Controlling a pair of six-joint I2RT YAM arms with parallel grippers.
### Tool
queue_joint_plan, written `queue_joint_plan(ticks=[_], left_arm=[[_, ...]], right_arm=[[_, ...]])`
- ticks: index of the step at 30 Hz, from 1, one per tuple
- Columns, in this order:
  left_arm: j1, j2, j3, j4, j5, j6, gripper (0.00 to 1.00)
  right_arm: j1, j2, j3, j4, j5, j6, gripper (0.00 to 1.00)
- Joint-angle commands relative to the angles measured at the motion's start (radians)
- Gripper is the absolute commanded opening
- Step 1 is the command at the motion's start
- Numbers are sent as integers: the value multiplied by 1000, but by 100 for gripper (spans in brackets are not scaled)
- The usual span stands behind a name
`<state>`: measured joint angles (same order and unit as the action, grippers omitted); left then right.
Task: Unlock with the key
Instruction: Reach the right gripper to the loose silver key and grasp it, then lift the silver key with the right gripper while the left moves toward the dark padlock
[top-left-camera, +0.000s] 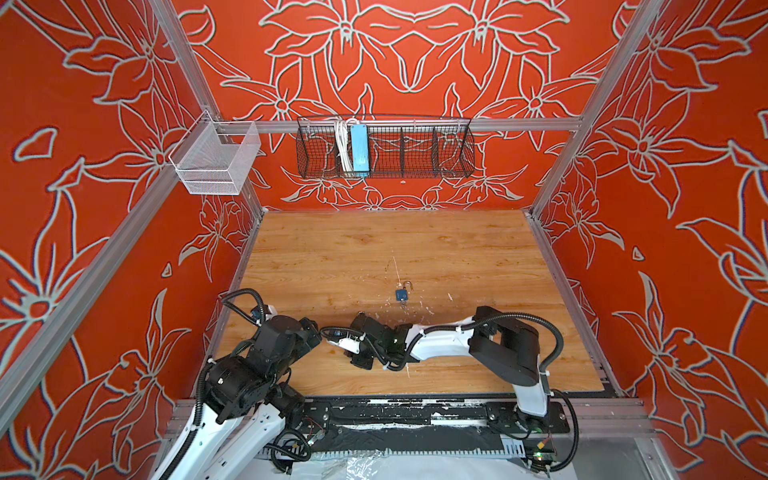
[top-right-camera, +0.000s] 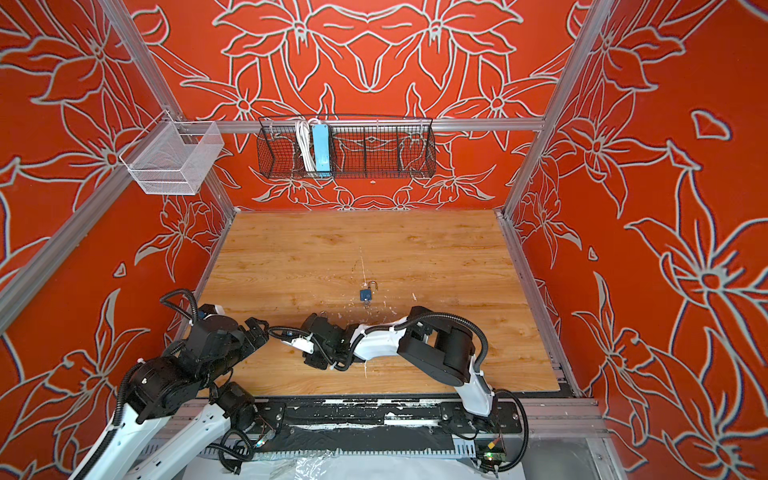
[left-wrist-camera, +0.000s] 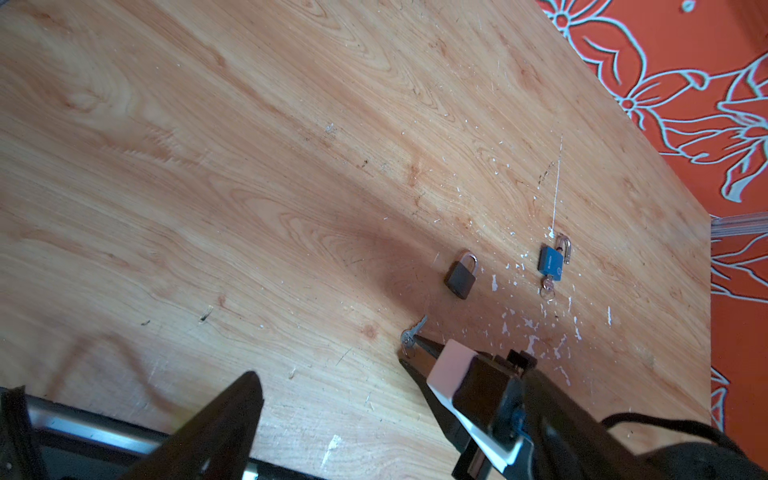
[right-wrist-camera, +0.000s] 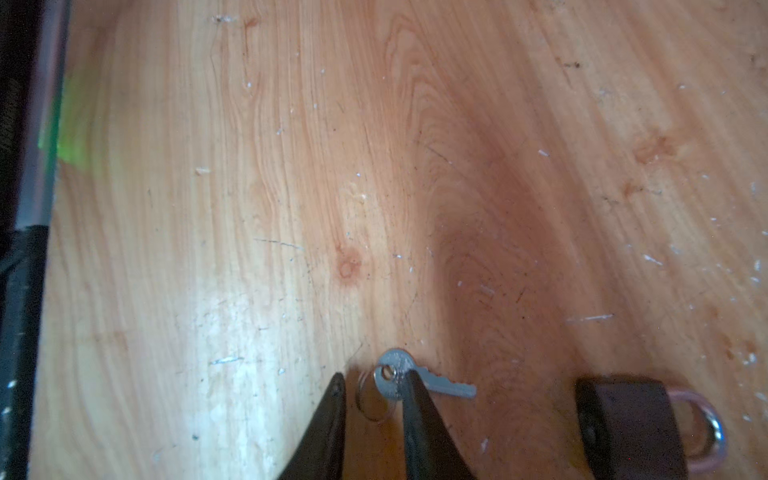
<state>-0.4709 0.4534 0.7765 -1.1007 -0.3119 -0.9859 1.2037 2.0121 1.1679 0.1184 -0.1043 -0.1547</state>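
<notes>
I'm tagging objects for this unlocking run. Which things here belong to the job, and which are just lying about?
Job: loose key; dark padlock, shut; right gripper around the key.
Lying about: blue padlock, already open, second key inserted; black wire basket with power strip; white mesh basket.

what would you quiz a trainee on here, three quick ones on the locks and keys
1. True or false: the dark padlock has its shackle closed.
2. What sticks out of the blue padlock, whose shackle is open?
3. The right gripper has its tips astride the head of: A the loose key; B the dark padlock; C the blue padlock.
Key: 1 true; 2 a second key with a ring; 3 A.
</notes>
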Motion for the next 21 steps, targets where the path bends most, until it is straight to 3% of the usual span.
queue_joint_plan(ticks=[1,10,21], left_arm=[[6,-6,12,-22,-24,-14,97],[6,-10,6,-20,-25,-21,97],[6,-11,7,-15,-21,-28,97]], right_arm=[[2,20,32,-11,-17,-45,27],[3,47,32,-10,44,-55,23],[1,22,1,55,59,-41,7]])
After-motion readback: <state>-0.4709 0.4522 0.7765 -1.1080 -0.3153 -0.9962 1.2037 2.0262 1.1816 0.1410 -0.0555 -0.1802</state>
